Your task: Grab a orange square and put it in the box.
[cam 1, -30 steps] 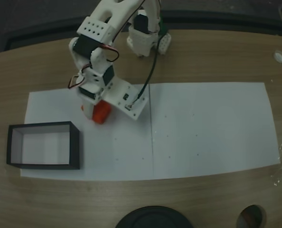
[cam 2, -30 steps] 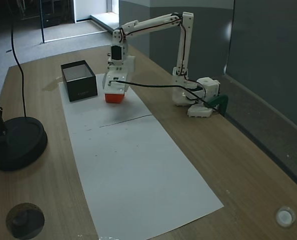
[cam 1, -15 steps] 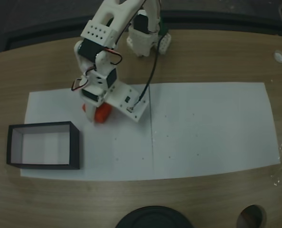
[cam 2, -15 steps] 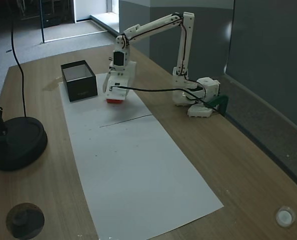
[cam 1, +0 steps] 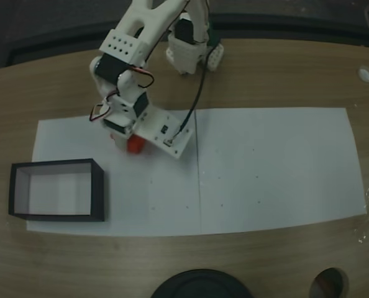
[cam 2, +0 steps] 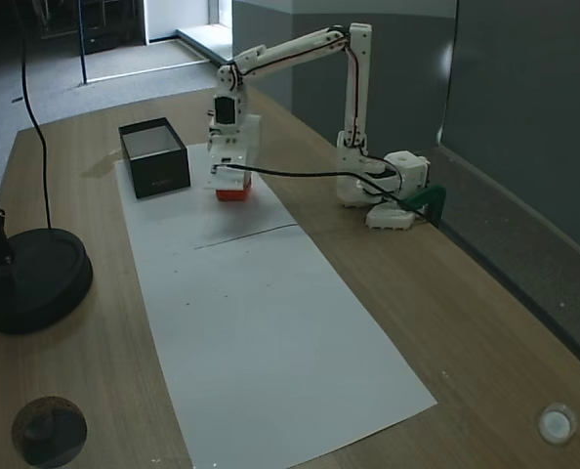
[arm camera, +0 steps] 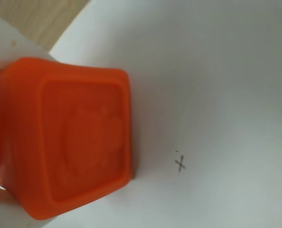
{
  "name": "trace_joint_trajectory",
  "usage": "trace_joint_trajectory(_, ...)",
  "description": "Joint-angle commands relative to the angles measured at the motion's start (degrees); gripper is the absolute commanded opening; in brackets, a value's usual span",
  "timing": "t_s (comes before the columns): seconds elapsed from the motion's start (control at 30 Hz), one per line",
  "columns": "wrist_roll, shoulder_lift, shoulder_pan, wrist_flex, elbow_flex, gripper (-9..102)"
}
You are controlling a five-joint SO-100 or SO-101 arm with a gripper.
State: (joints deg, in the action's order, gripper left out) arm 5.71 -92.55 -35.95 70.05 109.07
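One orange square (cam 1: 133,144) was seen on the white paper sheet (cam 1: 271,167), tucked under the gripper (cam 1: 127,141) near the sheet's far left part in a fixed view from above. In the wrist view the cube (arm camera: 67,137) was pressed close against the left edge, a raised pattern showing on its near face and a small pencilled cross (arm camera: 180,165) lying apart to its right on bare paper. The jaws were closed on the cube; in the view from above the arm's body covered them. The box (cam 1: 12,189) was set at the sheet's left front corner, apart from the cube, a strip of bare paper between. Open paper was spread wide to the right. A black round base (cam 2: 31,278) was noted on the wooden table (cam 2: 485,322), well apart.
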Motion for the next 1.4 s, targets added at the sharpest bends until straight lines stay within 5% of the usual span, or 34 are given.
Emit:
trace_joint_trajectory(0.0,-0.26,-0.79,0.00,5.89,-11.95,13)
trace_joint_trajectory(0.27,-0.26,0.09,0.09,25.66,-44.74,14)
trace_joint_trajectory(0.4,0.35,0.18,0.35,27.33,-55.20,14)
trace_joint_trajectory(1.13,0.26,23.99,-4.48,-2.02,-60.47,14)
trace_joint_trajectory(1.37,0.44,30.85,-6.50,-5.71,-61.00,14)
